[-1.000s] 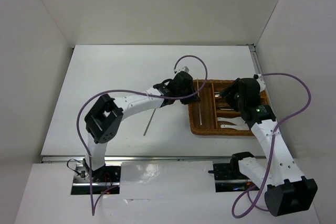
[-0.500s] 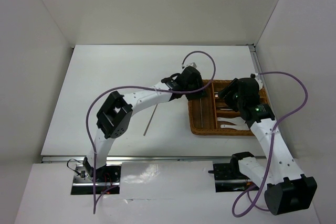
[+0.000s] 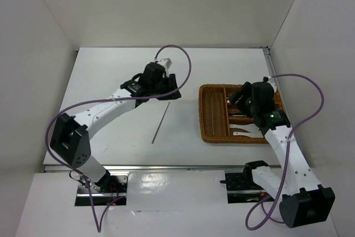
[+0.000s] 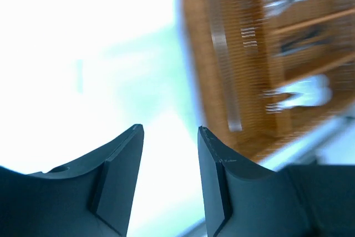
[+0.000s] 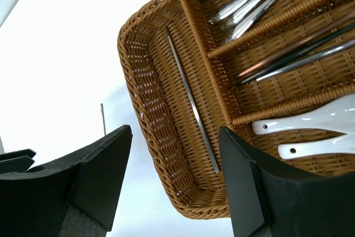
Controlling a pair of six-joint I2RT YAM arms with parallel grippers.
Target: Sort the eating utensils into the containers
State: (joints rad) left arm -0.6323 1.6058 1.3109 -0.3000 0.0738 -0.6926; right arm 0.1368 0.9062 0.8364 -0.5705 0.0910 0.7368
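The wicker tray (image 3: 206, 132) lies at the right. Its long slot holds one silver chopstick (image 5: 191, 104). The shorter slots hold forks (image 5: 255, 1), dark and reddish-brown sticks (image 5: 299, 48) and two white spoons (image 5: 310, 123). Another thin chopstick (image 3: 161, 123) lies on the table left of the tray. My left gripper (image 3: 173, 94) hovers open and empty above the table, left of the tray (image 4: 199, 65), its jaws (image 4: 169, 131) apart. My right gripper (image 3: 237, 99) hangs open and empty over the tray (image 5: 144, 109), its fingertips (image 5: 175, 131) spread wide.
White walls close in the table on three sides. The table's near edge runs just above both arm bases. Purple cables loop over each arm.
My left gripper has opened and swung back to the left, away from the tray, leaving the silver chopstick in the long slot. The right gripper has opened slightly wider in place.
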